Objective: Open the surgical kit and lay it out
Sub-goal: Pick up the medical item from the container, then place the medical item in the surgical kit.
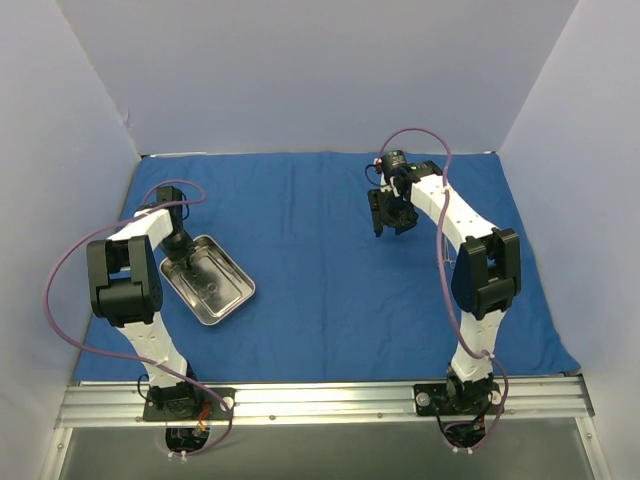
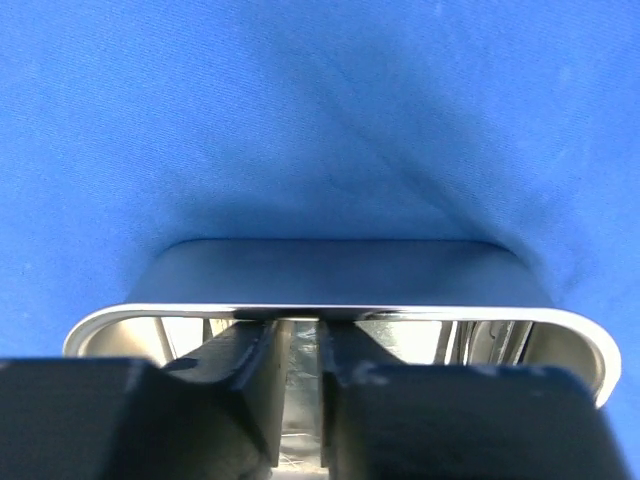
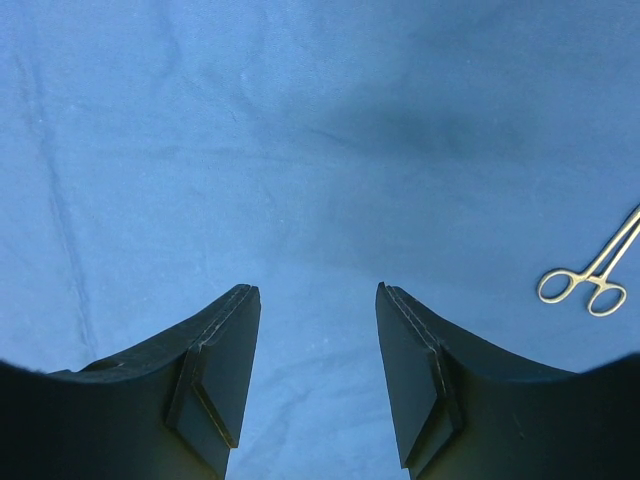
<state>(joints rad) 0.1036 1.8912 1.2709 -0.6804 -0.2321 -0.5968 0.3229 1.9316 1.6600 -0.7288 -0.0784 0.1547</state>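
A shiny steel tray (image 1: 222,300) lies on the blue cloth at the left. My left gripper (image 1: 178,252) reaches down into its far-left corner. In the left wrist view the tray rim (image 2: 110,318) runs across just past my fingertips (image 2: 262,345). The jaws stand a narrow gap apart with nothing visible between them, only the tray floor. My right gripper (image 1: 388,218) hangs above the cloth at the back right, open and empty (image 3: 318,300). Gold-coloured forceps (image 3: 592,282) lie on the cloth to its right. I cannot make them out in the top view.
The blue cloth (image 1: 330,300) covers the table, with light wrinkles. White walls close the back and both sides. An aluminium rail (image 1: 320,400) with both arm bases runs along the near edge.
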